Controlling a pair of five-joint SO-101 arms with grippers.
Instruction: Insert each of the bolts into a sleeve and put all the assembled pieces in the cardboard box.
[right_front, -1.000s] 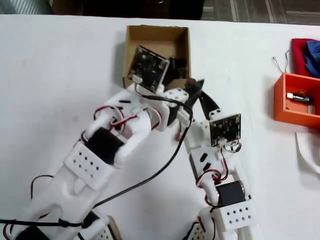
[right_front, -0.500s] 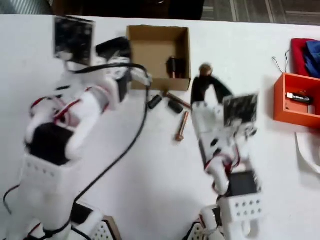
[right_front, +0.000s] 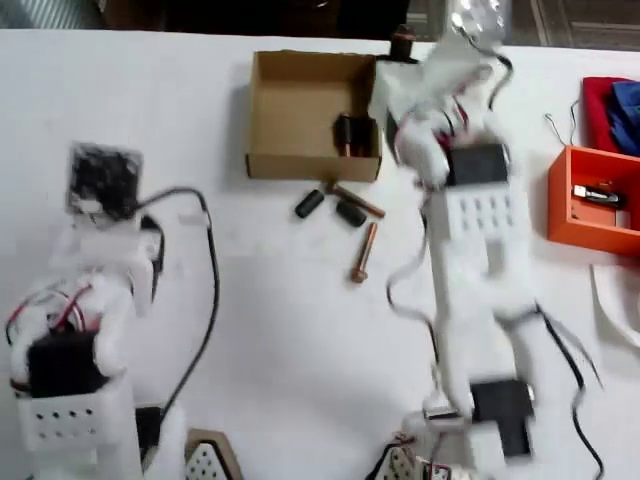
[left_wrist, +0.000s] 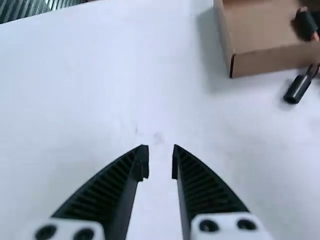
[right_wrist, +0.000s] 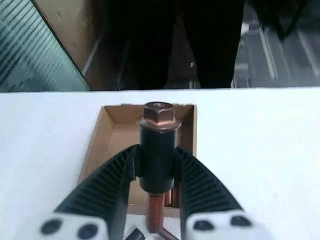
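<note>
white table (right_front: 250, 330) looking busy | one piece (right_front: 345, 135) already lying in box (right_front: 300, 166) | right gripper (right_wrist: 157, 162) clamping second piece (right_wrist: 158, 135) by it | two bolts (right_front: 363, 252), two sleeves (right_front: 310, 204) waiting loose | left gripper (left_wrist: 160, 162) hanging barely parted, empty

Left gripper (left_wrist: 160, 156) slightly parted, right gripper (right_wrist: 157, 156) clamping sleeved bolt (right_wrist: 158, 131)

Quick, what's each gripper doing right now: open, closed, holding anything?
Left gripper: jaws slightly open, empty.
Right gripper: closed on a sleeve with a bolt through it.
</note>
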